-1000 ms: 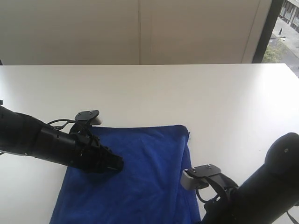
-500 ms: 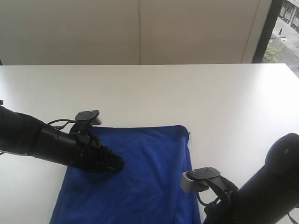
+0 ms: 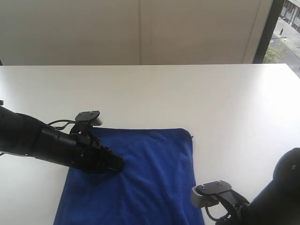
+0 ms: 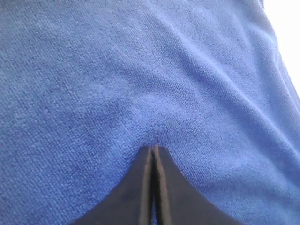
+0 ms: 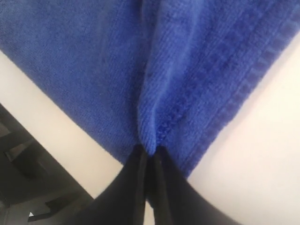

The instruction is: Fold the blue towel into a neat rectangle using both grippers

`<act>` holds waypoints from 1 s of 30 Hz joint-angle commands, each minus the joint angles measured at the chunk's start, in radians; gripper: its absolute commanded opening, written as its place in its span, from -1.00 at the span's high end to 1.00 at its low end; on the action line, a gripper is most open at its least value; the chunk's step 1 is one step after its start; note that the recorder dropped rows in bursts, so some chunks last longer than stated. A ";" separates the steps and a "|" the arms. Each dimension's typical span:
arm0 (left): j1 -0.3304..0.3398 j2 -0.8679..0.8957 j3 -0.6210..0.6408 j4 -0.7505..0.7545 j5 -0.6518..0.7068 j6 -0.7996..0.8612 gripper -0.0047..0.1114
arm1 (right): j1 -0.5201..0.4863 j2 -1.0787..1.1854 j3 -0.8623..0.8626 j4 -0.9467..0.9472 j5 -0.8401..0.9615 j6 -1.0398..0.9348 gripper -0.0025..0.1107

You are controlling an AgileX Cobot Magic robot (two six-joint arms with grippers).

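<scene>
**Blue towel.** The blue towel (image 3: pixel 145 183) lies spread on the white surface (image 3: pixel 211 93), at the near edge and a little left of the middle. Its far hem runs roughly parallel to the far edge of the surface. Its near part runs out of the exterior view. The cloth is not flat: shallow creases cross it.

**Left tool.** The left arm (image 3: pixel 37 140) reaches in from the left edge of the surface, low over the cloth. The left tool (image 3: pixel 117 164) rests on the left half of the towel, inside the far hem. In the left wrist view the two fingers (image 4: pixel 164 187) are closed against each other. The tip of the left tool (image 4: pixel 153 147) is pressed into the blue towel (image 4: pixel 140 70). Creases converge on that tip, so a small pucker of cloth appears to be nipped there.

**Right tool.** The right arm (image 3: pixel 276 197) enters at the near right corner of the surface, beside the right hem of the towel. The tool tip cannot be made out in the exterior view. In the right wrist view the right tool (image 5: pixel 150 151) is clamped on a raised ridge of the blue towel (image 5: pixel 197 56) at the stitched hem (image 5: pixel 243 89), with bare surface on both sides.
</scene>
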 commanded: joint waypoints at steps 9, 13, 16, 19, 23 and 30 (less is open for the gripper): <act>-0.002 0.005 0.001 0.004 -0.020 0.002 0.76 | -0.002 -0.096 -0.041 -0.130 -0.009 0.093 0.03; -0.002 0.005 0.001 0.004 -0.019 0.002 0.76 | -0.006 -0.140 -0.087 -0.309 -0.011 0.259 0.04; 0.001 -0.023 -0.008 0.009 0.015 0.002 0.76 | -0.006 -0.186 -0.147 -0.469 -0.090 0.400 0.08; 0.001 -0.092 -0.019 0.013 0.044 0.002 0.76 | -0.006 -0.201 -0.210 -0.537 -0.232 0.457 0.38; 0.001 -0.219 -0.019 0.135 0.005 -0.069 0.78 | -0.006 -0.124 -0.341 -0.576 -0.269 0.445 0.95; 0.001 -0.263 0.038 0.757 -0.100 -0.591 0.91 | -0.054 0.186 -0.606 -0.604 -0.253 0.405 0.96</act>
